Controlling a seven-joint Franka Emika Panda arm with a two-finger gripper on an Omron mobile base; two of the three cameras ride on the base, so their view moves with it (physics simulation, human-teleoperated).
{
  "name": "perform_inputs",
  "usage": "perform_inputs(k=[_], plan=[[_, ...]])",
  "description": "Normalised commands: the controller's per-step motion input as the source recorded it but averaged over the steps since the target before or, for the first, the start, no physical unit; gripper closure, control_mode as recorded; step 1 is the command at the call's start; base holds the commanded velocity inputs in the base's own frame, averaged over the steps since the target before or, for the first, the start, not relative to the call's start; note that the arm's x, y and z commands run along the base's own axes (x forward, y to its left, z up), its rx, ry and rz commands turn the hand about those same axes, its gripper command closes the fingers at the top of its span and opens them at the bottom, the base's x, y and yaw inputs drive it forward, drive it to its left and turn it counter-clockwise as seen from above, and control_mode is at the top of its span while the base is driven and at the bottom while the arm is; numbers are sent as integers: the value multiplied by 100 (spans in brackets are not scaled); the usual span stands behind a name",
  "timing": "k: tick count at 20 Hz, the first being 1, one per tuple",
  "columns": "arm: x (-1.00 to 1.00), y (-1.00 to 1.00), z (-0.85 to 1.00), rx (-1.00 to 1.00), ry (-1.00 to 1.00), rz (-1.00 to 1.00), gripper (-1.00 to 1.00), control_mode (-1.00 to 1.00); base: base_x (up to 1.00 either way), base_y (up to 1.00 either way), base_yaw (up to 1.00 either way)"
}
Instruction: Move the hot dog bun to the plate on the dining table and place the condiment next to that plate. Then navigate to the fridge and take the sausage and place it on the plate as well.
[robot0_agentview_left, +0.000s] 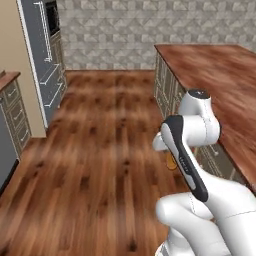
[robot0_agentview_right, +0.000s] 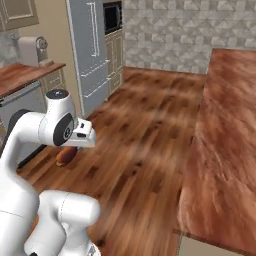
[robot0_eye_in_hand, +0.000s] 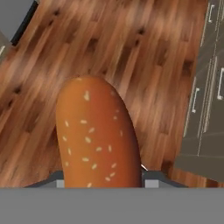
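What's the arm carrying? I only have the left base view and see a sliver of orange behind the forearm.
Observer: A hot dog bun, sesame-seeded, between the gripper fingers in the hand view.
Operator: Over the table yet?
Observer: No. The hand view has wooden floor under the bun.
Operator: Anything on the left counter?
Observer: The right base view has a white coffee machine on it, beside the fridge.

We record: wood-plank floor (robot0_agentview_left: 100, 150); patterned stone back wall (robot0_agentview_left: 105, 30) at twelve o'clock; grey fridge (robot0_agentview_right: 90, 50) at ten; wood-topped counter (robot0_agentview_right: 225, 150) at three, cabinets (robot0_agentview_left: 167, 90) beneath.
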Motion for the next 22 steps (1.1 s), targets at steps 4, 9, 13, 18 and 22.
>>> perform_inputs(k=[4, 9, 13, 18, 22], plan=[[0, 0, 0, 0, 0, 0, 100, 100, -69, -100, -22], [0, 0, 0, 0, 0, 0, 100, 100, -44, -100, -19], [0, 0, 0, 0, 0, 0, 100, 100, 0, -100, -17], [0, 0, 0, 0, 0, 0, 100, 100, 0, -100, -17], [0, 0, 0, 0, 0, 0, 100, 100, 1, -100, -13]])
